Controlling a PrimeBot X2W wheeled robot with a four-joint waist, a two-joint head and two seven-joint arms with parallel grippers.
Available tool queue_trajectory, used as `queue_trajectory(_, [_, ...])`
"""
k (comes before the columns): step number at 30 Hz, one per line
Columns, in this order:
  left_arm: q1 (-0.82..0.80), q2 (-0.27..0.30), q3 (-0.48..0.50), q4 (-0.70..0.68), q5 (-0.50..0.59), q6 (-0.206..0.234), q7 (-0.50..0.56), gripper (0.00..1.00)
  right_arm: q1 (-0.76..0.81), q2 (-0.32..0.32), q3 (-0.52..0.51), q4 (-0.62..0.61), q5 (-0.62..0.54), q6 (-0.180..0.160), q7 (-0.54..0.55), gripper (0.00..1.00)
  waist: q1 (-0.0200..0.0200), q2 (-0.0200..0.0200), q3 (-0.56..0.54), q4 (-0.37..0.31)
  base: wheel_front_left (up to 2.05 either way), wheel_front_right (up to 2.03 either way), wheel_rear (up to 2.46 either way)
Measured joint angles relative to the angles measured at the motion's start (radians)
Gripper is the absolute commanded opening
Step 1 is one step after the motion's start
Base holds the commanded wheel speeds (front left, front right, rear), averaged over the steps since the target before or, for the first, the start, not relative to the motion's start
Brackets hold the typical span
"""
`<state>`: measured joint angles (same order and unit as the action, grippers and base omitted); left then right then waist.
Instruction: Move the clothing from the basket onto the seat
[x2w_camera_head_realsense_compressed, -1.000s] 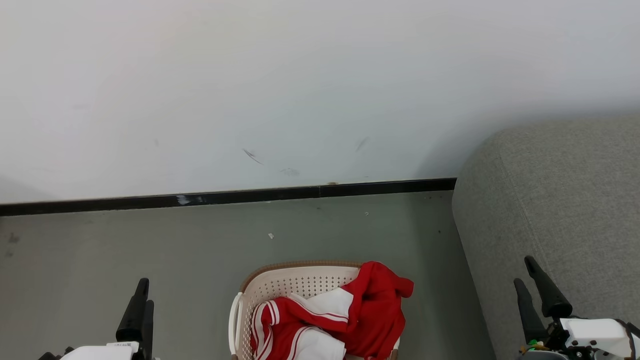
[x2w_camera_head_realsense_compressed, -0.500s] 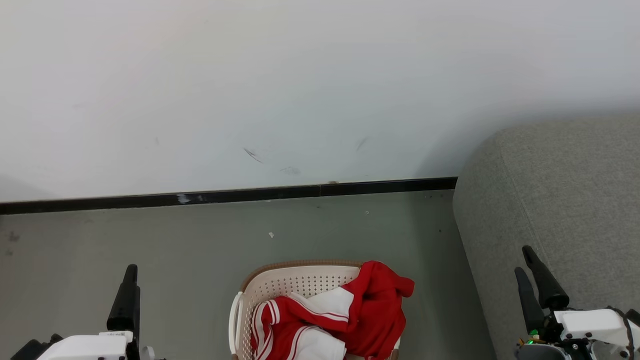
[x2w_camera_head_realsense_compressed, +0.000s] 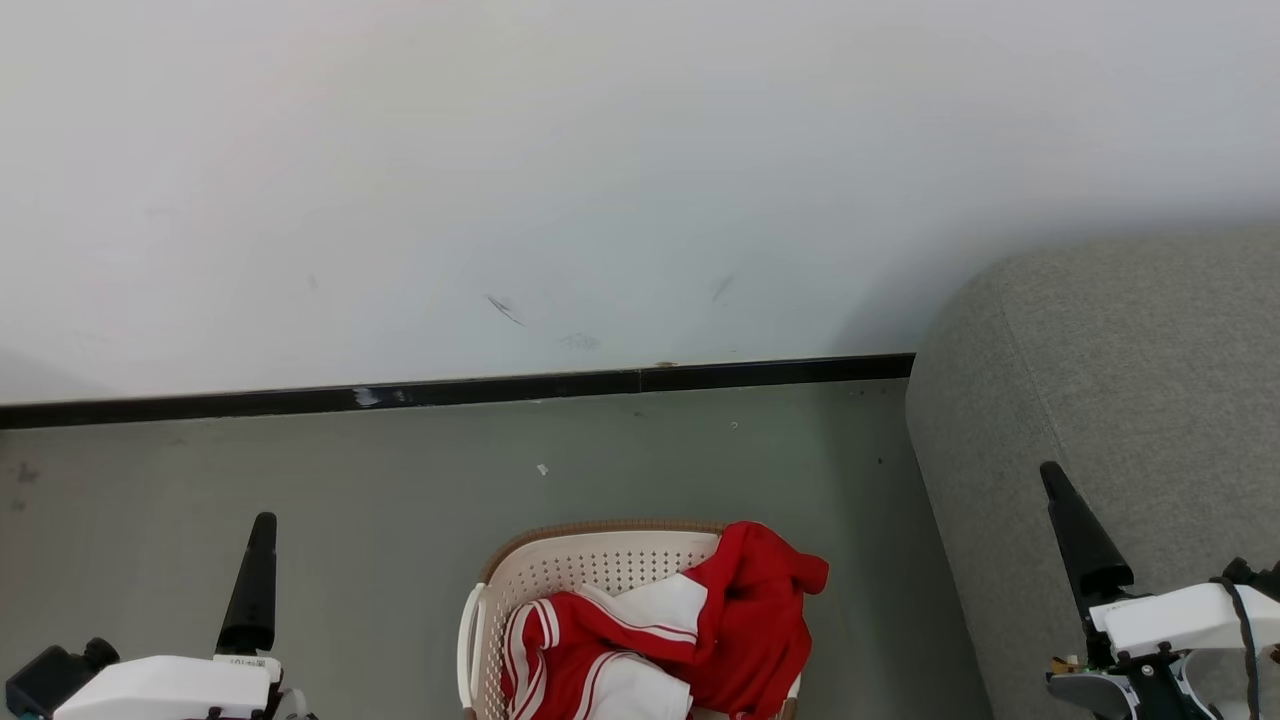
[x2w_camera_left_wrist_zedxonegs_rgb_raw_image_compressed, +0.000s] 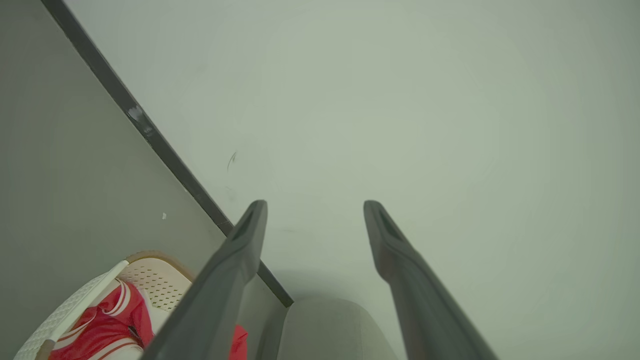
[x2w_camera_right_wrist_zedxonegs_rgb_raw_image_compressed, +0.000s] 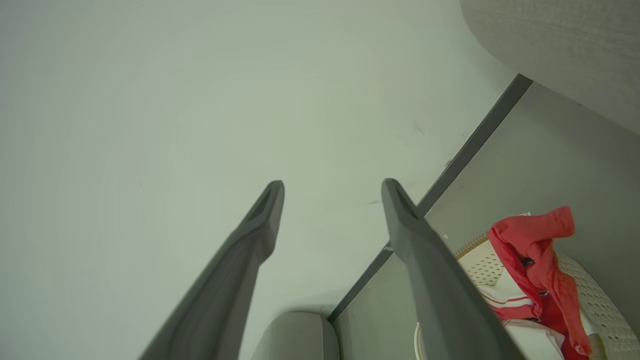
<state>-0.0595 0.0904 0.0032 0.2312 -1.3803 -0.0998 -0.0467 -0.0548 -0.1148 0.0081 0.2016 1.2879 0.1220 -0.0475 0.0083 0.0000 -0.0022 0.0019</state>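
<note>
The cream basket (x2w_camera_head_realsense_compressed: 600, 530) stands on the floor at the bottom middle of the head view, with the red-and-white clothing (x2w_camera_head_realsense_compressed: 745, 620) heaped in it and one red fold draped over its right rim. The grey seat (x2w_camera_head_realsense_compressed: 1130, 380) rises just to its right. My left gripper (x2w_camera_head_realsense_compressed: 264, 522) hangs low at the left, apart from the basket. My right gripper (x2w_camera_head_realsense_compressed: 1050, 472) hangs in front of the seat's side. In the wrist views both the left gripper (x2w_camera_left_wrist_zedxonegs_rgb_raw_image_compressed: 315, 205) and the right gripper (x2w_camera_right_wrist_zedxonegs_rgb_raw_image_compressed: 333, 184) are open and empty, pointing at the wall, with the clothing (x2w_camera_left_wrist_zedxonegs_rgb_raw_image_compressed: 102, 325) (x2w_camera_right_wrist_zedxonegs_rgb_raw_image_compressed: 537, 260) off to one side.
A white wall (x2w_camera_head_realsense_compressed: 600, 180) with a black skirting board (x2w_camera_head_realsense_compressed: 450, 393) runs behind the basket, over a grey floor (x2w_camera_head_realsense_compressed: 350, 500). The right wrist view shows another rounded grey shape (x2w_camera_right_wrist_zedxonegs_rgb_raw_image_compressed: 295, 337) at the skirting's far end.
Both grippers have risen a little. The left one has shifted left. Each has turned so its two fingers now line up as one in the head view. Basket and clothing are unmoved.
</note>
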Motion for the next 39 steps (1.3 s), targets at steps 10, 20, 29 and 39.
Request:
queue_trajectory(10, [0.000, 0.049, -0.036, -0.003, 0.189, -0.002, -0.041, 1.00, -0.015, -0.021, 0.041, -0.012, -0.192, 0.000, -0.033, 1.00, -0.0042, 0.0000, 0.006, 0.000, 0.00, 0.00, 0.00])
queue_trajectory(20, [-0.018, 0.073, -0.053, -0.021, 0.413, 0.001, -0.074, 1.00, -0.022, -0.034, 0.053, -0.035, -0.415, 0.000, -0.069, 1.00, -0.0070, 0.0000, 0.012, 0.001, 0.00, 0.00, 0.00])
queue_trajectory(29, [-0.018, 0.082, -0.086, -0.023, 0.579, 0.020, -0.102, 1.00, -0.037, -0.044, 0.062, -0.037, -0.604, 0.001, -0.097, 1.00, -0.0075, 0.0000, 0.014, 0.003, 0.00, 0.00, 0.00])
queue_trajectory(39, [-0.018, 0.081, -0.109, -0.013, 0.724, 0.038, -0.137, 1.00, -0.037, -0.023, 0.058, -0.051, -0.784, 0.001, -0.132, 1.00, -0.0077, 0.0000, 0.014, 0.003, 0.00, 0.00, 0.00])
